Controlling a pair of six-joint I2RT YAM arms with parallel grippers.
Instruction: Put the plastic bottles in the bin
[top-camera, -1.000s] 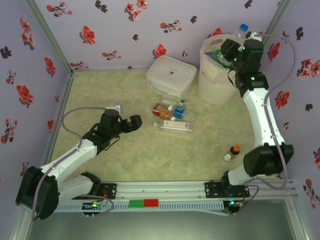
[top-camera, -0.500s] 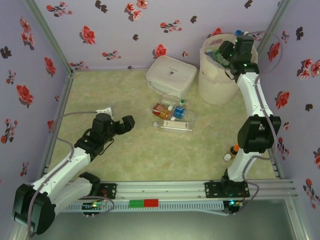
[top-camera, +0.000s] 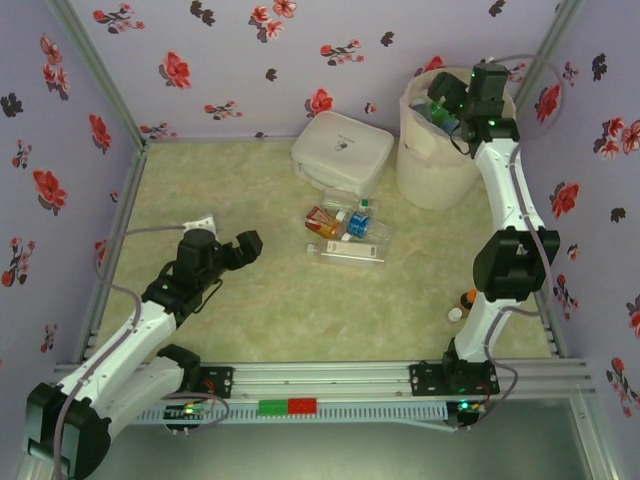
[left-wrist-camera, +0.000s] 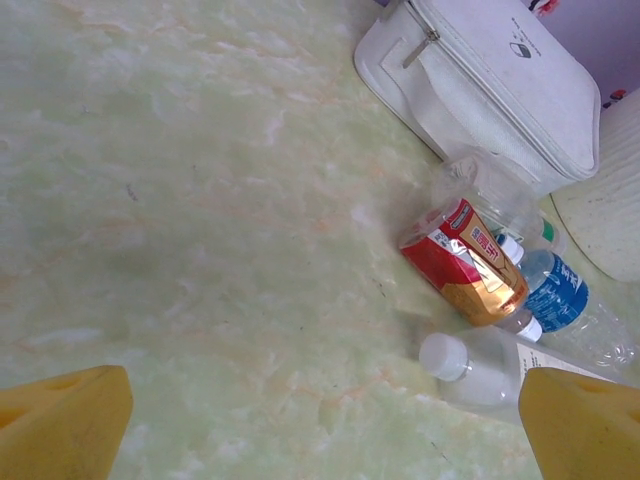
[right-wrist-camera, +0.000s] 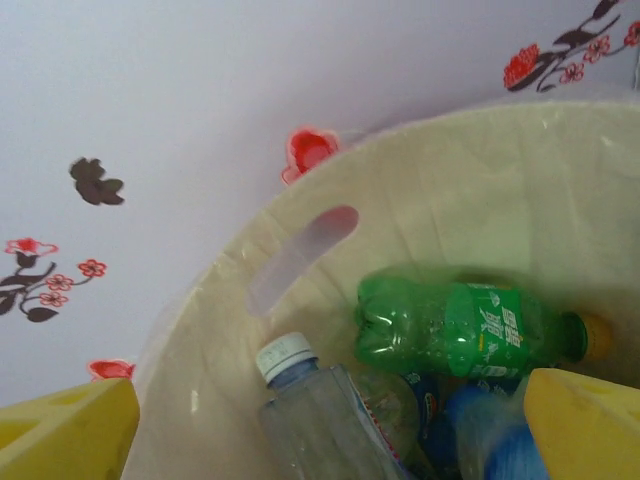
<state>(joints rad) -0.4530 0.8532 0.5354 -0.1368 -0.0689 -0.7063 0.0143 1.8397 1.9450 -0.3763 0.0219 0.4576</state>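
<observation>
Purple walls (top-camera: 250, 90) printed with red and black flowers close in a pale green marbled table top (top-camera: 250, 180). The right gripper (top-camera: 445, 103) hangs in the mouth of the tall round cream-white bin (top-camera: 430, 175), at 1 o'clock on the table. Its yellow fingers (right-wrist-camera: 70, 430) are now flung wide apart with nothing between them. A second ago they were pinched on a blue-capped clear bottle held above the rim. That bottle has evidently dropped. Below the fingers lie a green plastic bottle (right-wrist-camera: 450, 325), a clear white-capped bottle (right-wrist-camera: 310, 400) and a blue bottle end (right-wrist-camera: 490, 435), probably the one just released.

The left gripper (top-camera: 245, 245), at 8 o'clock, has drawn back toward its base, its jaws apart and empty. At its 3 o'clock the remaining clear plastic bottles (top-camera: 345, 228) lie clustered mid-table, at 6 o'clock of the flat white zip case (top-camera: 340, 150). One more delivery looks done, and several bottles are left to fetch.
</observation>
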